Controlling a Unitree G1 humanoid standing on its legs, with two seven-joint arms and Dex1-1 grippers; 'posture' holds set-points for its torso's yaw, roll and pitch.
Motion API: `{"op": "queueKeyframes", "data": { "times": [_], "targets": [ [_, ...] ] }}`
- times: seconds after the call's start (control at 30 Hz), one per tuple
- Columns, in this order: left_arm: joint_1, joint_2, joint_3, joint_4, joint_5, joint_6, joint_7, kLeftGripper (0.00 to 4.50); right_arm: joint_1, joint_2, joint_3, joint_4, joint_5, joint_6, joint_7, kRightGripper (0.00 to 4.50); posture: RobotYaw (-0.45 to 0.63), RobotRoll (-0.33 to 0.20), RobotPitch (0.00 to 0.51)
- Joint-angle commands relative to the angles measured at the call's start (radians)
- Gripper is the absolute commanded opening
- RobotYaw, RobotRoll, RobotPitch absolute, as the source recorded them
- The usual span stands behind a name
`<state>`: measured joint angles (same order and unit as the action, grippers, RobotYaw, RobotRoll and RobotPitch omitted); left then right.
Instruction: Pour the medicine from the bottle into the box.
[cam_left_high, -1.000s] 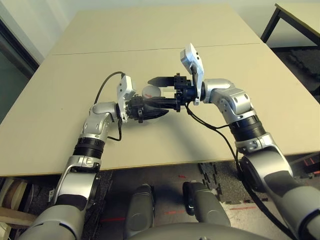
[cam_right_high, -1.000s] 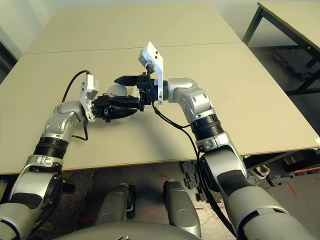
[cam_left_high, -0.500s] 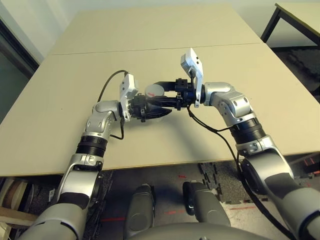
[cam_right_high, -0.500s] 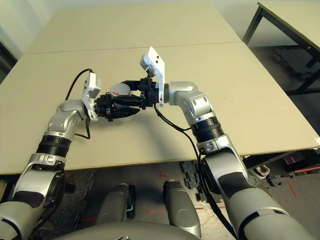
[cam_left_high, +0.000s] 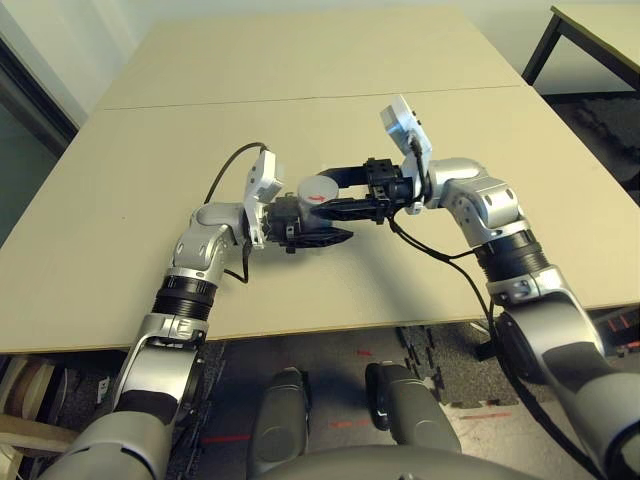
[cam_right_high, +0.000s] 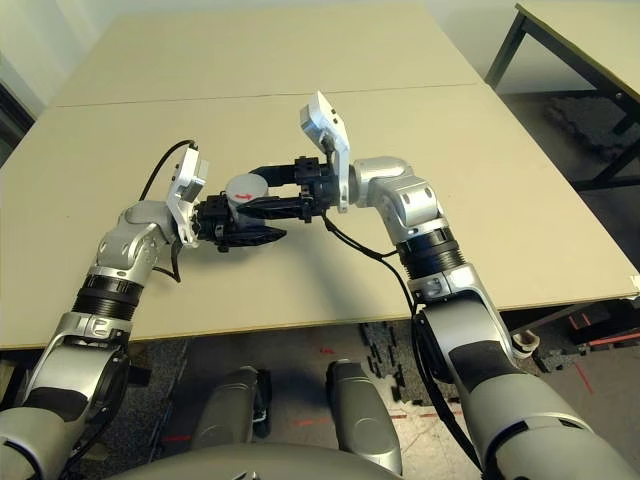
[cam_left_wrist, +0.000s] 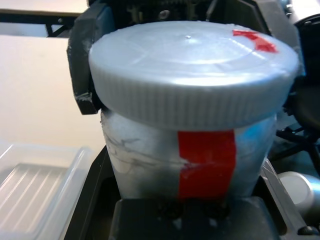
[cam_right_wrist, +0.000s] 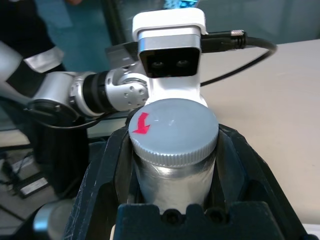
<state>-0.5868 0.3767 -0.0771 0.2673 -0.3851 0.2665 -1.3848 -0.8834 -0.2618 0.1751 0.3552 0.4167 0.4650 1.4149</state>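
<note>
The silver-grey bottle (cam_left_wrist: 145, 155) with its red label stands upright over the middle of the table, my left gripper (cam_left_high: 315, 222) shut on its lower body. Its ribbed grey cap (cam_right_wrist: 175, 131), marked with a red arrow, is on the mouth. From the other side my right gripper (cam_left_high: 336, 190) reaches in, one black finger (cam_right_wrist: 107, 170) on each side of the cap and pressed against it. The clear plastic box (cam_left_wrist: 35, 185) lies on the table just beside and below the bottle. The medicine is hidden inside the capped bottle.
The beige table (cam_left_high: 300, 90) stretches far behind the arms, with a seam across it, and its front edge (cam_left_high: 330, 332) is close below them. A second table (cam_left_high: 600, 25) stands at the far right. Cables hang from both wrists.
Both arms have shifted to the right with the bottle. The right gripper, open beside the cap a second ago, has closed onto it.
</note>
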Motion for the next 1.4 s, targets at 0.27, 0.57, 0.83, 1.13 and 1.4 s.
{"op": "queueKeyframes", "data": {
  "times": [0.27,0.57,0.83,1.13,1.4],
  "targets": [
    [0.016,0.003,-0.035,-0.072,-0.012,0.028,0.018,2.65,-0.040,0.042,0.050,0.029,0.010,0.013,0.083,2.66,-0.02,0.000,0.100],
    [0.022,0.004,-0.039,-0.074,-0.017,0.022,0.026,2.65,-0.049,0.043,0.037,0.047,-0.004,0.017,0.063,4.50,-0.03,0.000,0.098],
    [0.030,0.001,-0.050,-0.077,-0.017,0.014,0.029,2.65,-0.049,0.051,0.029,0.048,-0.002,0.016,0.037,4.50,-0.03,0.000,0.096],
    [0.049,0.011,-0.060,-0.097,-0.020,0.013,0.029,2.65,-0.080,0.043,0.001,0.118,-0.012,-0.017,-0.005,4.50,-0.03,0.000,0.096],
    [0.048,0.031,-0.048,-0.096,-0.029,0.011,0.032,2.65,-0.075,-0.017,-0.019,0.136,-0.010,-0.026,-0.002,4.50,-0.03,0.000,0.094]
  ]
}}
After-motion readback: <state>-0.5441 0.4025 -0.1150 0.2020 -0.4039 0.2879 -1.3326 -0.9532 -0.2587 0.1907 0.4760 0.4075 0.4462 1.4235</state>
